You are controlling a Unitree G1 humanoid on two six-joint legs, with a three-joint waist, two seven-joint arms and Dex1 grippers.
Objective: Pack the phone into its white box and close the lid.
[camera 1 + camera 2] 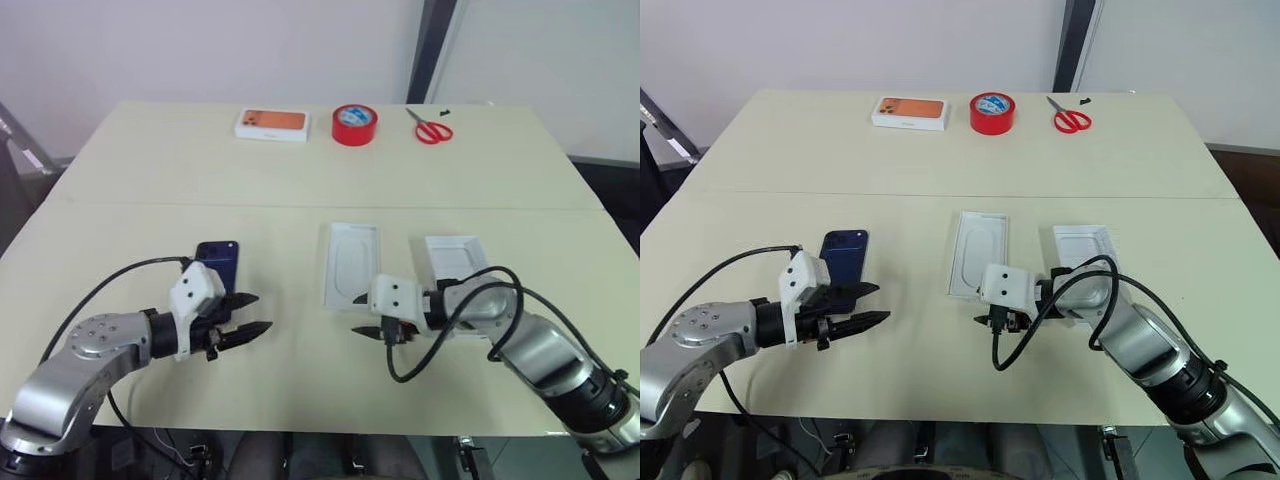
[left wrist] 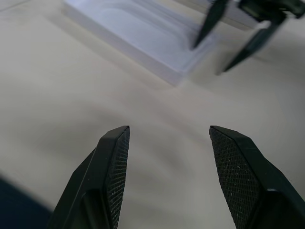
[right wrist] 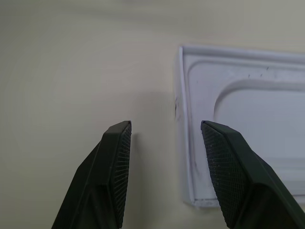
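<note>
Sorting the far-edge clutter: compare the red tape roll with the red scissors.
The tape roll is a thick ring with a pale blue core; the scissors lie flat, thin, blades shut, pointing away. The roll sits nearer the orange-topped box; the scissors lie further right. Both are red, untouched.

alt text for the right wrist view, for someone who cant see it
The right gripper hangs open and empty over a beige table, its two black fingers apart. Past them lies a flat white insert with a rounded recess.
</note>
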